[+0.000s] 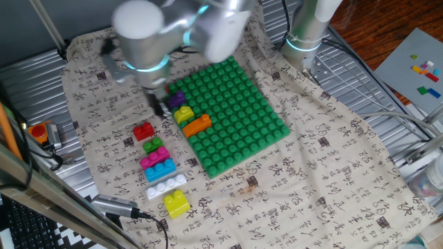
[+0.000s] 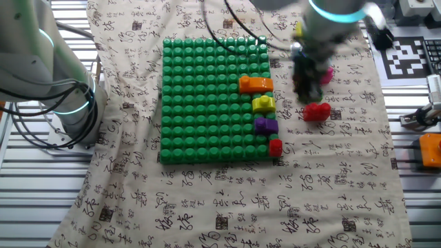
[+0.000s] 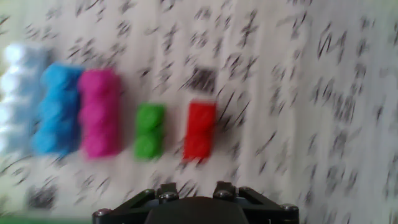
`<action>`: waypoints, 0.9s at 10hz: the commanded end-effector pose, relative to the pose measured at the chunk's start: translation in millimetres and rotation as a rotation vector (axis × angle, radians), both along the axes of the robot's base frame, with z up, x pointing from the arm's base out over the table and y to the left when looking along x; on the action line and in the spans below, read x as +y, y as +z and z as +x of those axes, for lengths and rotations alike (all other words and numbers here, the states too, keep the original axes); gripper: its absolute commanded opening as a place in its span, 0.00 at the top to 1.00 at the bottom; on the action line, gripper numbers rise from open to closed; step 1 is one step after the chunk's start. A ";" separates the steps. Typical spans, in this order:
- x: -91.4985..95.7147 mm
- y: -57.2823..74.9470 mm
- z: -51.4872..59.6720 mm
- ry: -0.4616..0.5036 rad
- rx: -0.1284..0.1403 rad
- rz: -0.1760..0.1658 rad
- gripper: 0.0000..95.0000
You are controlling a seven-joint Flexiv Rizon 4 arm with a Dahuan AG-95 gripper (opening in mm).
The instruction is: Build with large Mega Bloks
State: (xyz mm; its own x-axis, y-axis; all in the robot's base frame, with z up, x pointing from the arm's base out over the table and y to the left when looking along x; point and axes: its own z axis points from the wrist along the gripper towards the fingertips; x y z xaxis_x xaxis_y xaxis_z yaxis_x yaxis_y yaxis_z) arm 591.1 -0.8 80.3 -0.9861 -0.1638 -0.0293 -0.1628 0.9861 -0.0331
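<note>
Gripper point(image 1: 160, 105): blurry, hangs over cloth just left of plate; can't tell if open or closed.
Green plate point(image 1: 242, 138): big studded board on printed cloth point(image 1: 332, 173).
On plate: orange brick point(image 1: 196, 125), yellow brick point(image 1: 183, 113), purple brick point(image 1: 176, 99) in a row at the edge; in the other fixed view a small red brick point(image 2: 275, 147) at the corner.
On cloth, in a line: red block point(image 1: 143, 131), green block point(image 1: 153, 146), pink block point(image 1: 155, 158), blue block point(image 1: 160, 169), white block point(image 1: 166, 186), yellow block point(image 1: 176, 203).
Hand view: red, green, pink, blue, white side by side, blurry.

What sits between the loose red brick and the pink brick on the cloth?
A small green Mega Blok lies between the loose red brick and the pink brick; clearest in the hand view, also in one fixed view.
</note>
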 end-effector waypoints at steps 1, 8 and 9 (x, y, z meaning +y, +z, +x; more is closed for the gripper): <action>0.0 -8.8 15.1 -0.004 -0.002 0.011 0.60; 10.6 -31.7 25.8 -0.016 -0.012 0.008 0.60; 10.8 -33.2 27.1 -0.016 -0.012 0.008 0.60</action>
